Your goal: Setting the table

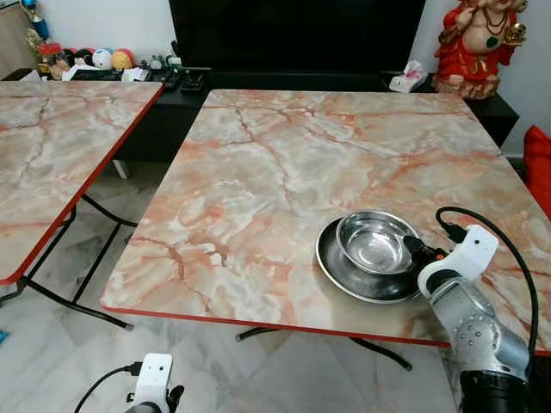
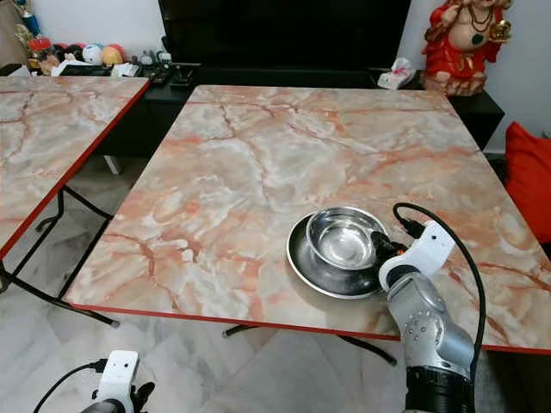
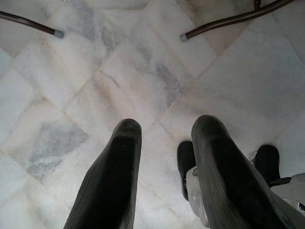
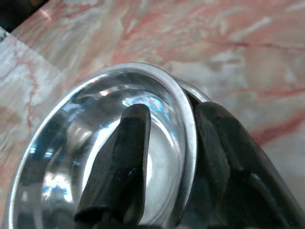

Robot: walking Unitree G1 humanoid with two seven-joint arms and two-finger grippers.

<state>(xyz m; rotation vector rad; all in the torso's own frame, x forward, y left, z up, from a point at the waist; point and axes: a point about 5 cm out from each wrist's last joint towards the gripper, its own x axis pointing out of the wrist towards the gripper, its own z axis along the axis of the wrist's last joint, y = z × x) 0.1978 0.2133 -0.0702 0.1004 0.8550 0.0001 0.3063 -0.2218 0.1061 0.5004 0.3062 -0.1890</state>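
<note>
Right wrist view: one finger of the right tool sits inside the steel bowl, the other outside its wall, so the rim runs between them; the tool looks open around that rim.
Bowl's place: it stands in the steel plate, near the front edge of the marble bench, toward the robot's right.
Direction from tool: the bowl lies just ahead and to the left of the right tool, which meets it at the rim nearest the arm.
Axis: the bowl is round and upright, so no long axis matters; the fingers straddle the wall roughly across the rim.
Nearer arm: the right, plainly.
Left tool: it hangs idle over the tiled floor, fingers apart, holding nothing.
Judgement: any lift or slide turns on a rim pinch; a thin steel wall may slip or tilt, and the plate beneath could be dragged along.
</note>
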